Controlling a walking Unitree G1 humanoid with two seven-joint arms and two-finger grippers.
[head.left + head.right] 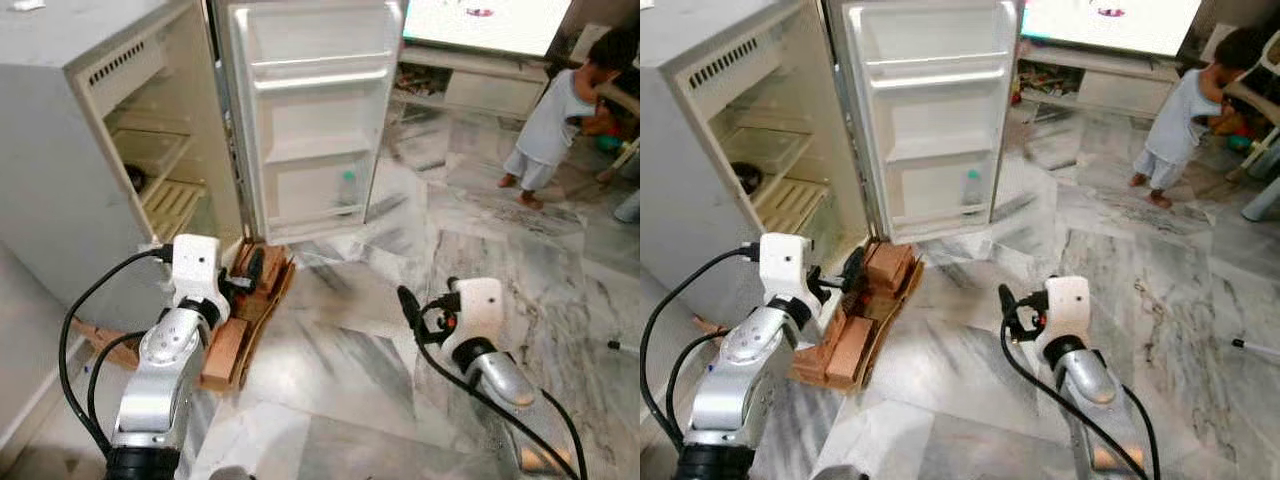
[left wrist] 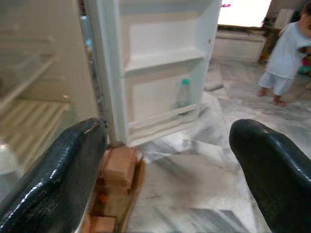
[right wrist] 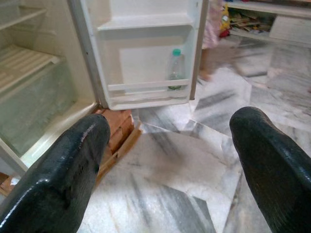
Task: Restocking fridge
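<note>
Both claws hang empty with fingers spread apart: the left claw [image 2: 165, 174] near the small white fridge [image 1: 120, 130], the right claw [image 3: 167, 170] farther out over the grey-veined marble floor [image 1: 380, 350]. A clear plastic bottle with a green cap [image 3: 176, 70] stands on the lowest shelf of the fridge's open white door [image 1: 315, 110]. Reddish bricks [image 1: 885, 265] lie at the fridge's foot.

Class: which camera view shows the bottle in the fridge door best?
The right wrist view: the bottle stands upright, near and sharp, green cap clear, in the door's bottom shelf. The left wrist view shows it smaller and blurred; both eye views show a faint, distant shape.
</note>
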